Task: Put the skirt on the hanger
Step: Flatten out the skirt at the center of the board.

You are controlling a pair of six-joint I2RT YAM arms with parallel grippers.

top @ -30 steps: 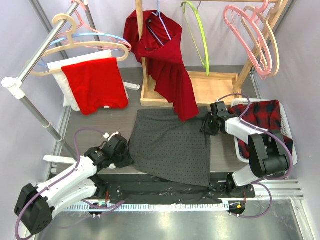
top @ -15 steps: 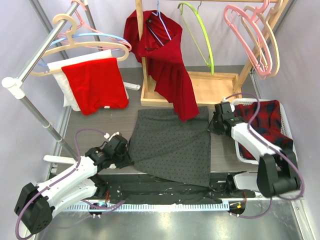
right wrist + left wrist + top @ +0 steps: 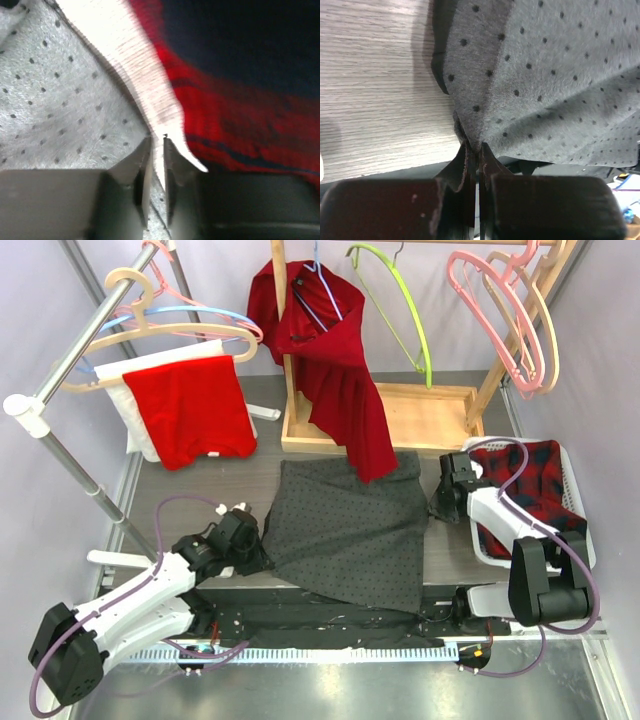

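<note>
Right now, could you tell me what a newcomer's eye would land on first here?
The grey dotted skirt spread across the middle of the table, its left edge pinched in the left jaws and the right jaws slightly open at its right edge. Behind it, a dark red garment drapes from the wooden stand, and a bright red cloth hangs on the left rail.

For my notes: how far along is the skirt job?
Done: the left grasp. Left gripper pinches the skirt at its left edge; right gripper is slightly open beside its right edge. In hand: holding the left edge; it lies on the table. Left: hanging it, perhaps on the green hanger.
</note>
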